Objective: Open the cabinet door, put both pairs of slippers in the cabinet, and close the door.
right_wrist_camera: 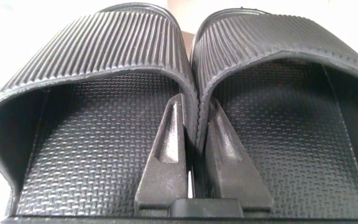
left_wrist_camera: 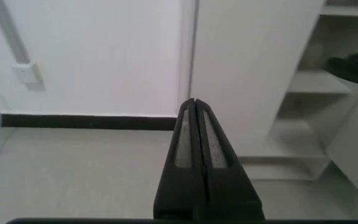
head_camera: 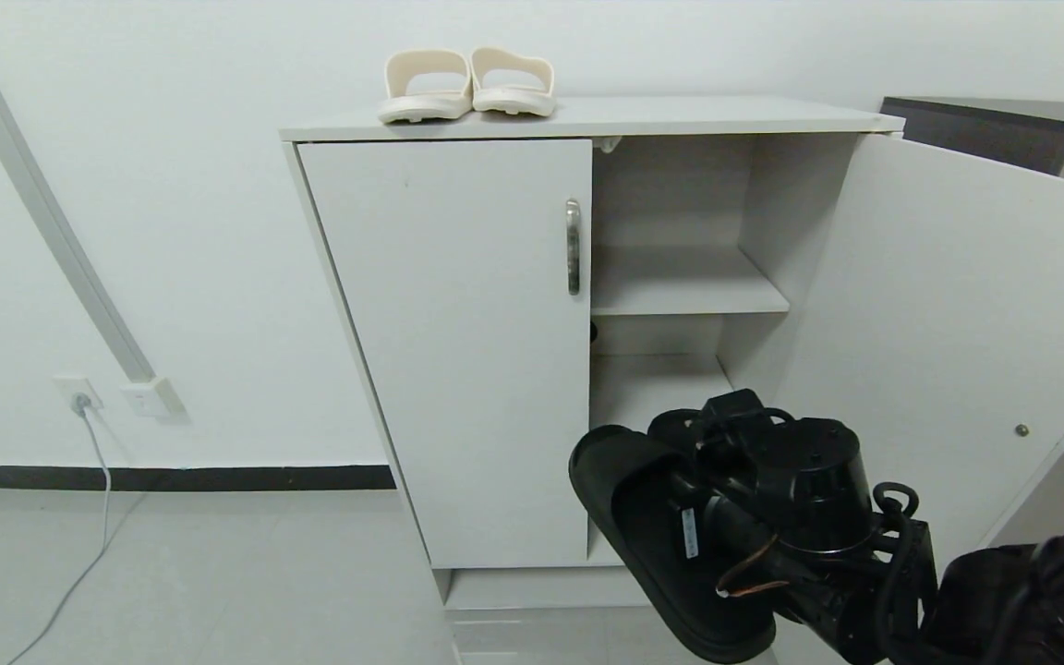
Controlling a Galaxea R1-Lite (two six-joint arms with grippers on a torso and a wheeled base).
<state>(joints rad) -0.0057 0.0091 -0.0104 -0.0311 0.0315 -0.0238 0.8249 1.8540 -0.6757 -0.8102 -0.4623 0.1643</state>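
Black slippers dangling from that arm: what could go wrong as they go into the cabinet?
The right gripper has its jaws pinched on the black slippers only at their two touching inner edges, so one could slide free and drop. The pair hangs low in front of the opening, close beside the closed left door. It might catch that door's edge or the lower shelf on the way in.

Your right gripper [right_wrist_camera: 191, 106] sits between the two shoes of the held pair of slippers [head_camera: 647, 526], clamping their adjoining sides. Ahead of it is the cabinet's [head_camera: 587, 115] open compartment, with the shelf [head_camera: 680, 282] higher up. The open door [head_camera: 938, 342] is to its right, the closed door [head_camera: 444, 351] to its left. The other pair of slippers [head_camera: 467, 85] is far above, on the cabinet top.
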